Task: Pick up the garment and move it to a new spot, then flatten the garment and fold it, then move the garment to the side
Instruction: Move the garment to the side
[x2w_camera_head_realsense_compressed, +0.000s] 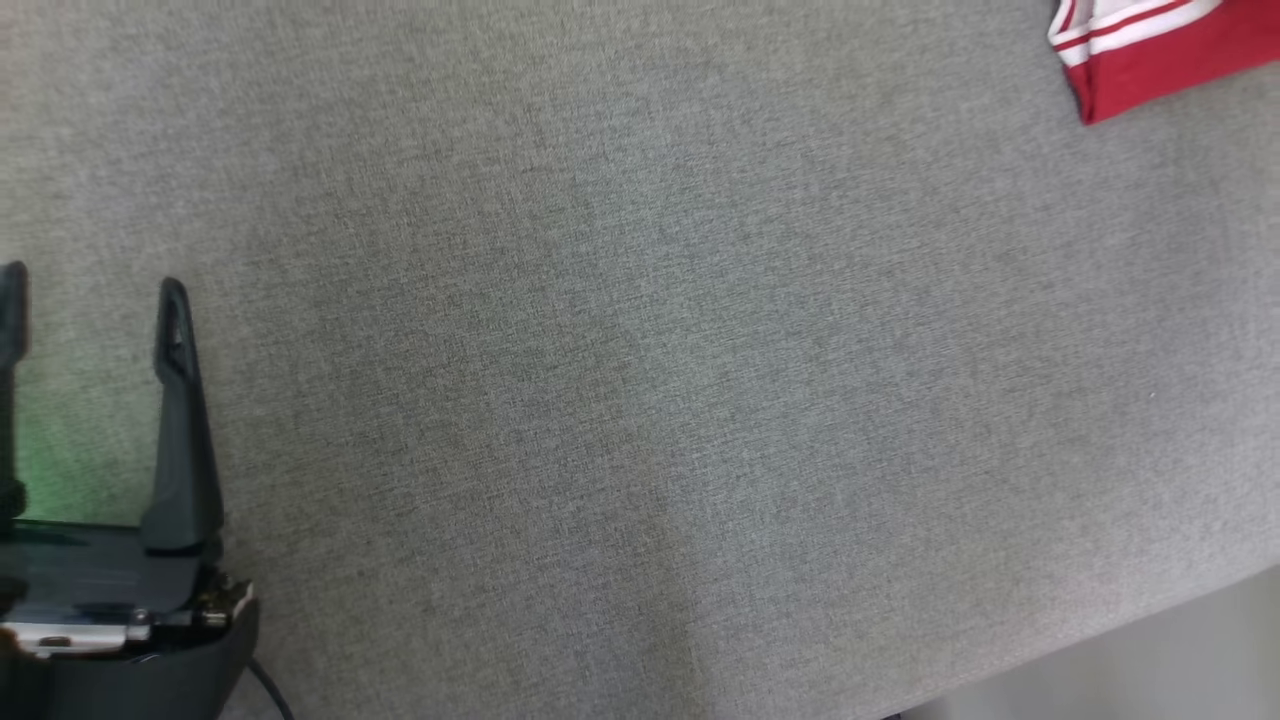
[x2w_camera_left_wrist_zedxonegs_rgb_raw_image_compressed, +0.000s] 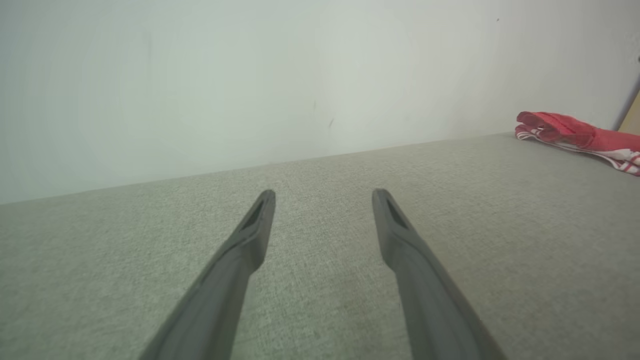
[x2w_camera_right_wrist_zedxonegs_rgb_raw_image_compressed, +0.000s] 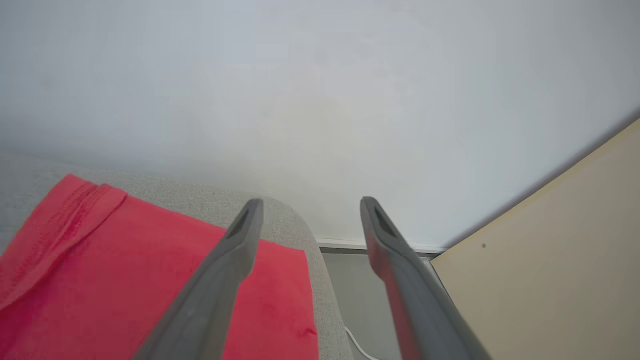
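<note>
Both wide open, empty: left end effector (x2w_camera_head_realsense_compressed: 92, 280) at my eight o'clock, right end effector (x2w_camera_right_wrist_zedxonegs_rgb_raw_image_compressed: 309, 201) over the red white-striped garment (x2w_camera_head_realsense_compressed: 1150, 60) at one o'clock on the grey counter (x2w_camera_head_realsense_compressed: 640, 400).

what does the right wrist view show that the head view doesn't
Right wrist view: the right gripper, open, a white wall, a beige panel and a white cable on the floor. Head view: the left gripper, open. Both: the red garment lying on the grey surface.
</note>
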